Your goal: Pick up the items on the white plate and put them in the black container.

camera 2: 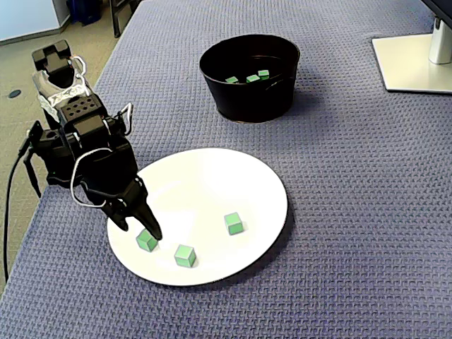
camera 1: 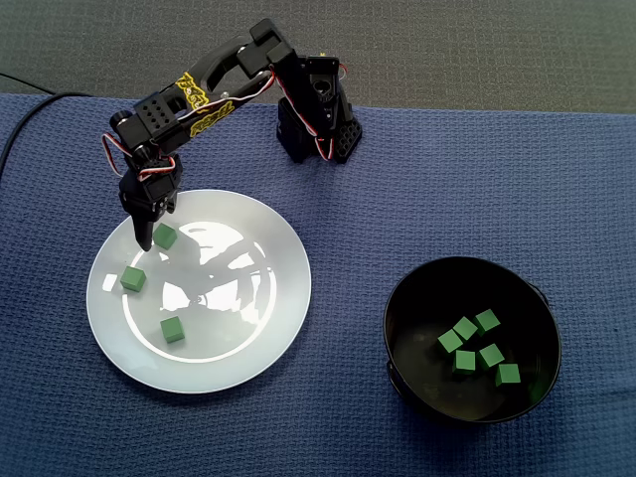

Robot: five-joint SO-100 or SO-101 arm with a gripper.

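Gripper (camera 2: 141, 232) looks open, right over one green cube (camera 2: 147, 241) on the white plate (camera 2: 233, 176). Centre it between the jaws before squeezing, or it'll probably skid.

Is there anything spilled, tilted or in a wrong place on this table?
Nothing stands out. Three green cubes lie on the white plate, more cubes inside the upright black container, none on the cloth; the hand hangs over the plate.

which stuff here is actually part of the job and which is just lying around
Part of the job: gripper, white plate, three green cubes on it, black container, green cubes already inside.

Just lying about: blue cloth, white stand base at the fixed view's top right.
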